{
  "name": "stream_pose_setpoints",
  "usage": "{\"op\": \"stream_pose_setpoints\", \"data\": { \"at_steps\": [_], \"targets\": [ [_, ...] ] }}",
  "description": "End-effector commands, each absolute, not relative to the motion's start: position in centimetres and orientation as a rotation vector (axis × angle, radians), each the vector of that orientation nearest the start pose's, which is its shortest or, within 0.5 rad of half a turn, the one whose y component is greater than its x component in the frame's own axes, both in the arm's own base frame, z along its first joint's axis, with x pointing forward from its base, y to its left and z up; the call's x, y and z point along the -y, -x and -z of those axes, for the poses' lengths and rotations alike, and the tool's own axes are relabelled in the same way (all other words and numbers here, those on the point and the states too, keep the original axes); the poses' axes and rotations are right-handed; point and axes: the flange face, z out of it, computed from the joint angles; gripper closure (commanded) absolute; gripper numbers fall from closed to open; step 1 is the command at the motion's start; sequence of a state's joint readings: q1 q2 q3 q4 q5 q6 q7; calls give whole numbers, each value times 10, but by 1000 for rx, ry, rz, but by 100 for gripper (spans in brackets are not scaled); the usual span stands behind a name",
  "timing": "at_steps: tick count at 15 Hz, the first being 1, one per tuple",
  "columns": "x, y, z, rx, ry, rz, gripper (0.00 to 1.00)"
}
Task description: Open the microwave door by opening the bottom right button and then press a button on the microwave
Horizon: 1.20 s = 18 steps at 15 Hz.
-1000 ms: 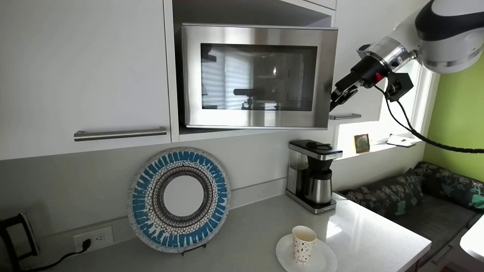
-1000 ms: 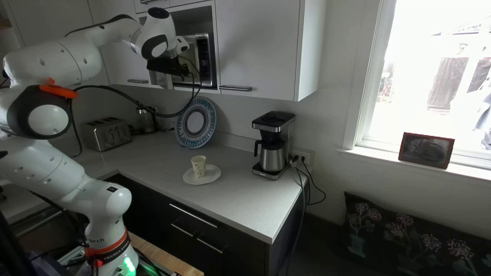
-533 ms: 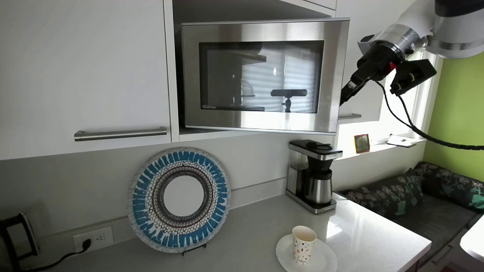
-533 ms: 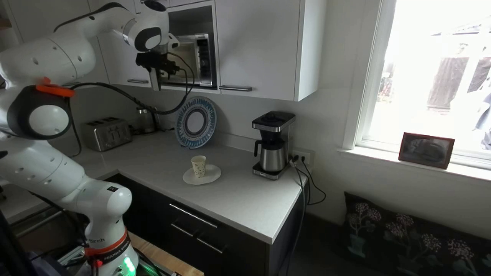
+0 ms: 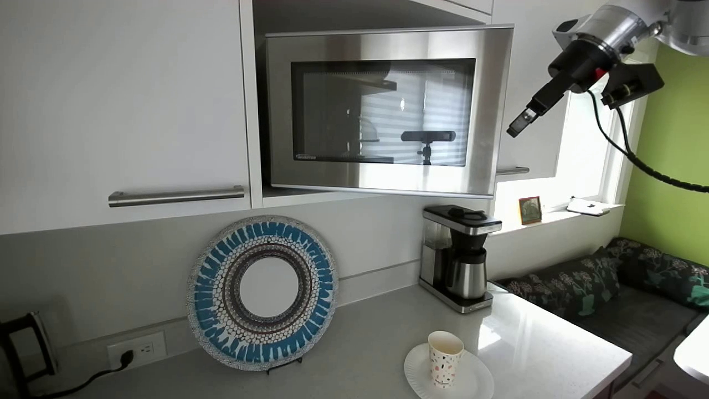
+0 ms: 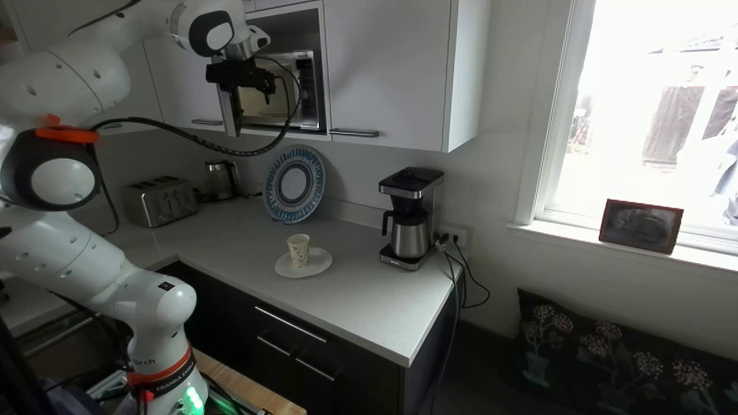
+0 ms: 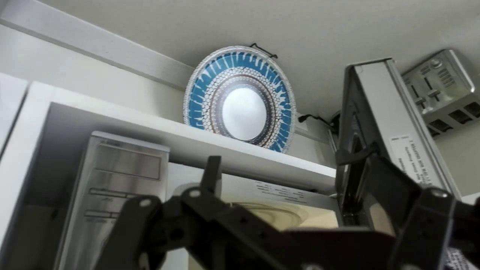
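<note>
Gap between claw [image 5: 516, 128] and door [image 5: 388, 111]

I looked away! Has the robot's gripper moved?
Yes: in an exterior view, the gripper has moved toward the picture's upper right, relative to the coffee maker.

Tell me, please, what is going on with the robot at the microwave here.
A robot arm is working at the microwave, whose door stands open. The gripper is open and empty; in an exterior view it hangs just past the door's free edge, with a small gap showing between them. It does not appear to be touching the control panel, so a press there is probably the step left.
</note>
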<state>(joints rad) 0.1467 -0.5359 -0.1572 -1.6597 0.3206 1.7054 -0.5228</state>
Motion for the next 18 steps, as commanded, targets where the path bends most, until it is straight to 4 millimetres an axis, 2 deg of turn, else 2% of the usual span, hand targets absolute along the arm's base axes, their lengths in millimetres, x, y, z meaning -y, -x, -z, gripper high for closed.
{"op": "stream_pose_setpoints", "data": {
  "at_steps": [1, 4, 7, 13, 14, 15, 18],
  "targets": [
    [23, -355, -861, 743, 2741, 1033, 0],
    [28, -369, -861, 666, 2800, 1160, 0],
    [21, -386, -851, 567, 2854, 1250, 0],
    [-10, -410, -808, 260, 2924, 1296, 0],
    [-13, -413, -802, 257, 2911, 1311, 0],
    [-10, -417, -815, 320, 2902, 1288, 0],
    [-13, -419, -812, 319, 2900, 1288, 0]
  ]
}}
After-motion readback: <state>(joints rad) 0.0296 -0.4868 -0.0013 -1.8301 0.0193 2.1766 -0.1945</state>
